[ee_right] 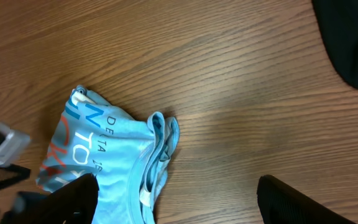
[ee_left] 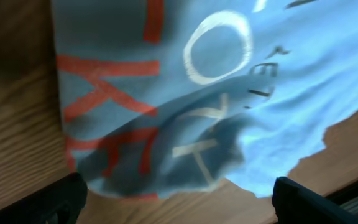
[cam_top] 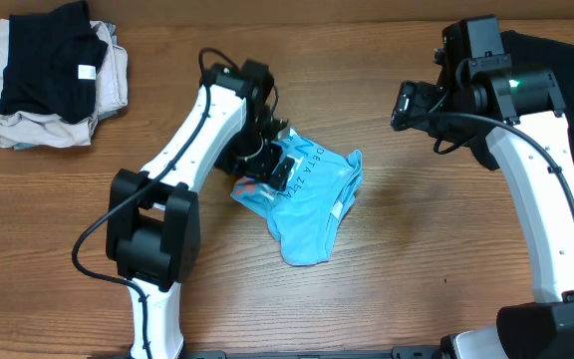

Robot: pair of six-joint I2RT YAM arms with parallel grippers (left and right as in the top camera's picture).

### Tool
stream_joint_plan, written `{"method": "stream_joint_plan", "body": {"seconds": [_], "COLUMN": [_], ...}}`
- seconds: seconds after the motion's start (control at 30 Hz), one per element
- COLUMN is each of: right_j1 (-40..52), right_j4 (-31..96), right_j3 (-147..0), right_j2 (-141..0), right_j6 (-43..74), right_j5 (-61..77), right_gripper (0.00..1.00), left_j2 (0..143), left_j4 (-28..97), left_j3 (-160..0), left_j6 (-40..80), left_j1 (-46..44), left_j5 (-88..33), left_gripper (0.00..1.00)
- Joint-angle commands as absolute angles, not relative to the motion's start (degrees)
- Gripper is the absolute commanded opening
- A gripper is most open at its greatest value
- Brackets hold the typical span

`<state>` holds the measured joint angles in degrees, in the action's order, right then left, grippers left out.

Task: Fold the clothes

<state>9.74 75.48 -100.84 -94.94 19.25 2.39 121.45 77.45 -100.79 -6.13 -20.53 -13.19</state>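
On the brown wooden table [cam_top: 407, 259], a large black cloth garment [cam_top: 551, 75] lies at 2 o'clock and a folded black-and-beige pile [cam_top: 53, 80] at 10. The crumpled light blue T-shirt [cam_top: 312, 204] with red lettering sits at centre. My left pincer [cam_top: 270, 168] spreads open above its 10 o'clock edge; my right pincer [cam_top: 405, 105] hangs open over wood.

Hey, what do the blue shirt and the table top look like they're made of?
Blue shirt: soft knit cloth, probably cotton jersey, with a matte finish. It lies crumpled in limp folds and carries printed lettering. Table top: wood or wood-look laminate, brown with long grain lines and a faint sheen. The pictures do not settle which.
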Motion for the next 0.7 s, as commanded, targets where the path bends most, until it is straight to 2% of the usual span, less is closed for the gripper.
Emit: {"method": "stream_joint_plan", "body": {"seconds": [0.0,0.27,0.5,0.67], "right_j1": [9.6,9.6,9.6,9.6], "right_j4": [74.8,74.5,74.4,74.4], "right_j3": [-101.3,-101.3,-101.3,-101.3], "right_j2": [-94.8,-94.8,-94.8,-94.9], "right_j6": [18.1,18.1,17.9,17.9], "right_j5": [2.0,2.0,2.0,2.0], "right_gripper": [0.86,0.86,0.87,0.88], "left_j2": [121.6,121.6,121.6,121.6], "left_j4": [74.3,62.0,59.2,52.9], "left_j3": [-97.5,-88.7,-83.5,-83.0], "left_j6": [-5.1,5.4,6.1,5.7], "left_j1": [-20.5,-20.6,-20.6,-20.5], "left_j5": [-12.9,-3.1,1.8,11.8], "left_gripper": [0.97,0.98,1.0,1.0]}}
